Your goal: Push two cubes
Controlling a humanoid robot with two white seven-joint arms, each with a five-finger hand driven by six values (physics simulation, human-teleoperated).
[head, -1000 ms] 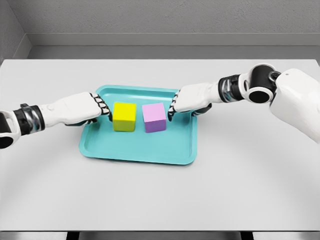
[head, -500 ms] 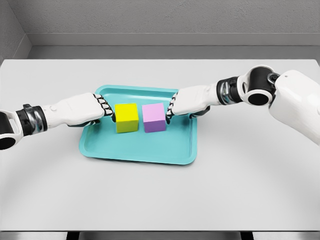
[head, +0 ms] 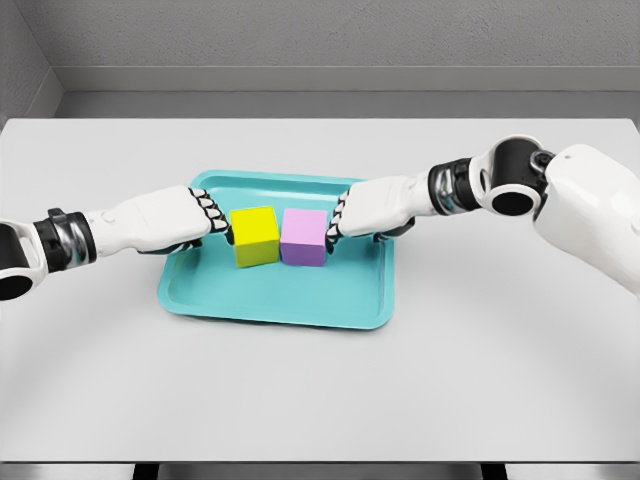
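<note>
On the teal tray (head: 270,300), a yellow cube (head: 255,236) and a purple cube (head: 303,237) sit side by side, touching or nearly so. The yellow one is turned slightly, a corner toward the camera; the purple one faces squarely forward. The left hand (head: 170,220) presses curled fingers (head: 212,217) against the yellow cube's left side, and the right hand (head: 375,208) sets curled fingers (head: 337,217) against the purple cube's right side, neither grasping. The tray rests on a pale grey table (head: 320,390) before grey walls.

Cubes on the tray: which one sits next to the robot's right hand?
The purple cube, right of the yellow cube, beside the right hand.
</note>
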